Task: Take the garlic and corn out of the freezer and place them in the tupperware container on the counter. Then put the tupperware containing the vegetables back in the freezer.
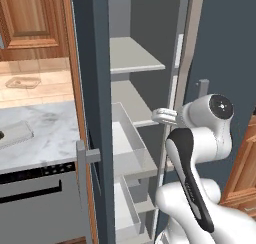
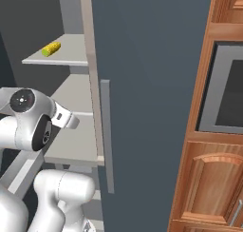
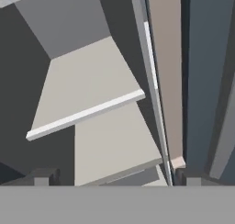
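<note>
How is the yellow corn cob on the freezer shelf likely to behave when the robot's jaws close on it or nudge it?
The corn lies on its side on a flat shelf, so a nudge would probably roll it. It looks short and rigid, likely stiff and light. Its rounded sides may slip unless gripped squarely across.

Upper shelf (image 2: 66,53): we see the corn (image 2: 51,49) lying on it near the front edge.
Lower shelves (image 3: 92,87): we find pale grey boards.
Surface (image 1: 47,130): we see marbled stone left of the freezer (image 1: 95,88).
</note>
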Tool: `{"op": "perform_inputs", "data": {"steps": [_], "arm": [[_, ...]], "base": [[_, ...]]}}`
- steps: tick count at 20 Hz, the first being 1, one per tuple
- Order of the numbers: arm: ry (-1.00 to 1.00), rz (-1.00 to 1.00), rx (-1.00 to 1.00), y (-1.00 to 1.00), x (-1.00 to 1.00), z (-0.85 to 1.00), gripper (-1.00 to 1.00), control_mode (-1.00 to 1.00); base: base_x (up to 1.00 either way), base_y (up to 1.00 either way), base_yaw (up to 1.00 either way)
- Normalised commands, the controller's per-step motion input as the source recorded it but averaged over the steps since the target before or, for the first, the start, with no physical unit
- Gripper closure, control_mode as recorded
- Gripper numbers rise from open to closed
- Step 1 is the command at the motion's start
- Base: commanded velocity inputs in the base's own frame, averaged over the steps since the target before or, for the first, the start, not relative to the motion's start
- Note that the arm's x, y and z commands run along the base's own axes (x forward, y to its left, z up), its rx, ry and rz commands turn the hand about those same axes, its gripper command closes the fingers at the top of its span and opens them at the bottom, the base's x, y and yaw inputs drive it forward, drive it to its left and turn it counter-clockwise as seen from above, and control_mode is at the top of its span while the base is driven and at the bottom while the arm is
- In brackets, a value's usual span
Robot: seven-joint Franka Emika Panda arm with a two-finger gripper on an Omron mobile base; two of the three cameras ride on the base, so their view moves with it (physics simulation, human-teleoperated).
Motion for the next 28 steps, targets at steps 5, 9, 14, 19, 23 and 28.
{"op": "perform_inputs", "data": {"steps": [5, 9, 14, 19, 23, 28], "arm": [[0.00, 0.01, 0.03, 0.00, 0.01, 0.07, -1.00, -1.00], [-0.12, 0.10, 0.03, 0.00, -0.03, 0.71, -1.00, -1.00], [-0.10, 0.12, 0.00, 0.04, 0.00, 0.95, -1.00, -1.00], [-0.01, 0.11, 0.00, 0.03, 0.03, 0.76, -1.00, -1.00], [0.00, 0.03, 0.00, 0.20, 0.00, 0.54, -1.00, -1.00], [0.00, 0.00, 0.00, 0.24, 0.12, 0.23, -1.00, -1.00]], "base": [[0.17, 0.00, 0.00], [0.00, 0.00, 0.00], [0.00, 0.00, 0.00], [0.00, 0.00, 0.00], [0.00, 0.00, 0.00], [0.00, 0.00, 0.00]]}}
